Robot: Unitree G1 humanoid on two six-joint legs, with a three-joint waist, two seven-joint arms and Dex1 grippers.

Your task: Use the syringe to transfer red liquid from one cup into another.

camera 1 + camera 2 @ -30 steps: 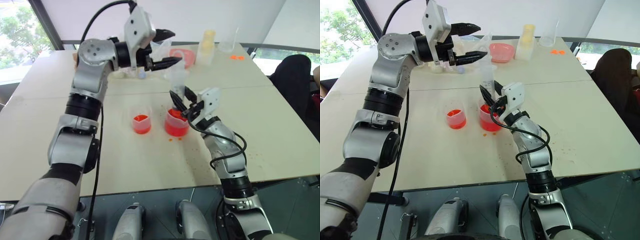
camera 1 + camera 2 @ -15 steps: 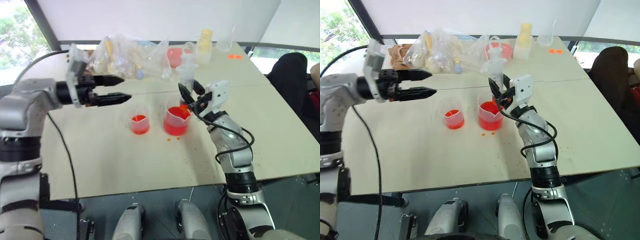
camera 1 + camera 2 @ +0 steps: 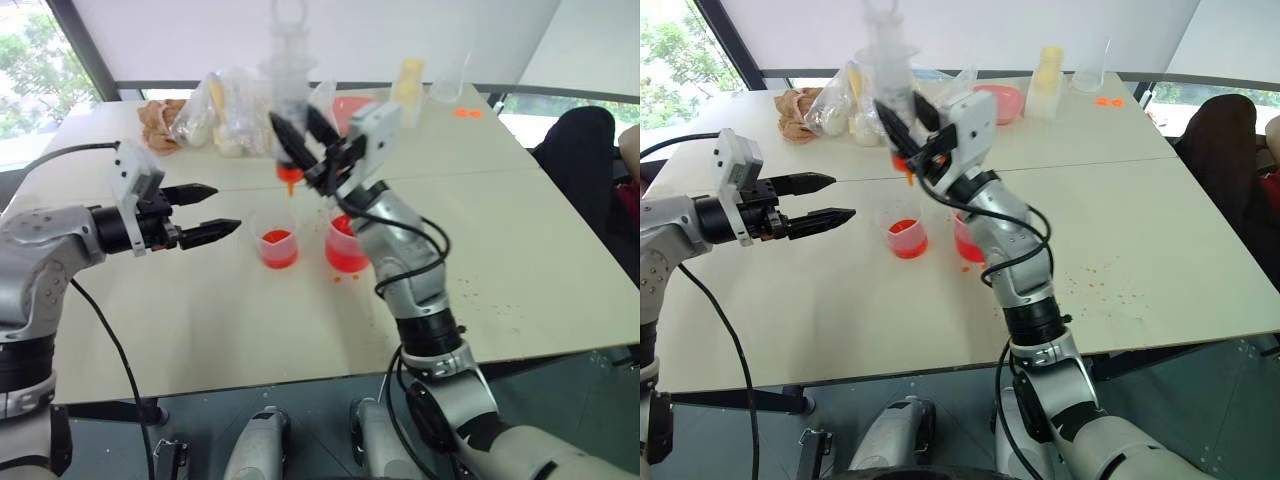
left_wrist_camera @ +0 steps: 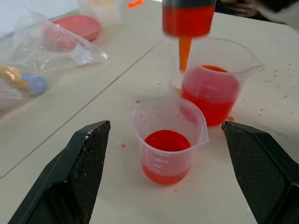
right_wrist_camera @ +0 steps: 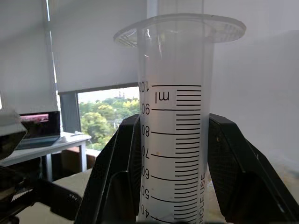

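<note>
The right pincer [image 3: 300, 135] is clamped on the barrel of the syringe [image 3: 287, 100], holding it upright in the air with the orange nozzle pointing down, above the counter [image 3: 560, 250] and over the gap between the 2 cups. In the right wrist view both black fingers [image 5: 117, 177] press the graduated barrel from either side, below the flange. The left wrist view shows red liquid [image 4: 188, 18] in the lower barrel, with the nozzle hanging near the rim of the wide spouted beaker [image 4: 212, 81] and not quite over the smaller cup [image 4: 169, 140], which stands just beside the beaker and already holds a little red.

The left pincer [image 3: 208, 212] is spread wide and holds nothing; it points level toward the smaller cup from the robot's left, apart from it.

The syringe looks light, stiff and smooth, so a grip on the barrel could slip when the plunger is pushed; the flange gives a better stop. Both cups look thin and light, easily tipped by a nudge, and drops already dot the counter near the beaker. The smaller cup would be best steadied low on its wall
</note>
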